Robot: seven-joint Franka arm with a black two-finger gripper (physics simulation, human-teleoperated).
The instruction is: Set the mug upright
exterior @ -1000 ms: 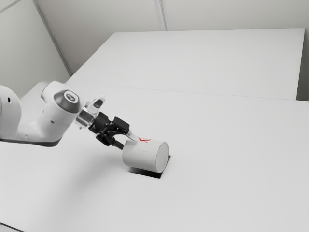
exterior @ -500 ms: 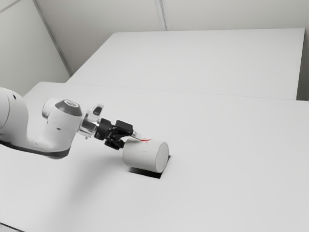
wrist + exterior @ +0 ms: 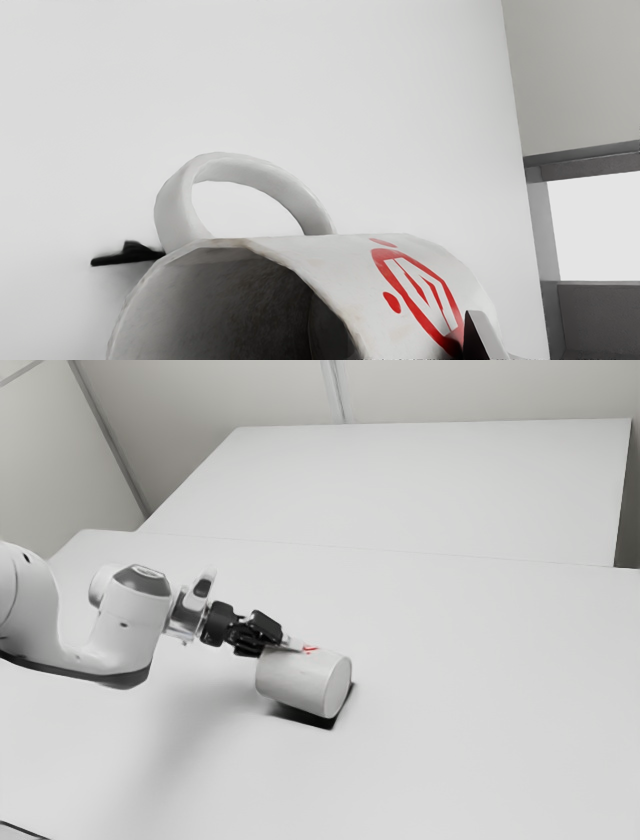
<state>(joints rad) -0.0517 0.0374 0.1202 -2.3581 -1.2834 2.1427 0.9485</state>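
White and lying on its side, the mug (image 3: pixel 300 682) is on the pale table (image 3: pixel 470 690), its closed base (image 3: pixel 338 688) facing the exterior view's right. It is not upright. The black claw (image 3: pixel 290 644) is at the mug's upper side, by the mouth end – whether it is wide, narrow or gripping the mug, I cannot tell. The white arm (image 3: pixel 130 622) reaches toward the mug from the exterior view's left, with a dark shadow (image 3: pixel 322 721) just beside the mug on the table.

In the wrist view the mug's open mouth (image 3: pixel 225 305) faces the camera, its inside dim and grey. A looped handle (image 3: pixel 172 212) stands out from the mug's wall, and a red emblem (image 3: pixel 392 303) marks the outside of the mug near it. Well beyond the mug is a bright panel (image 3: pixel 595 225) – set in a grey frame (image 3: pixel 595 165).
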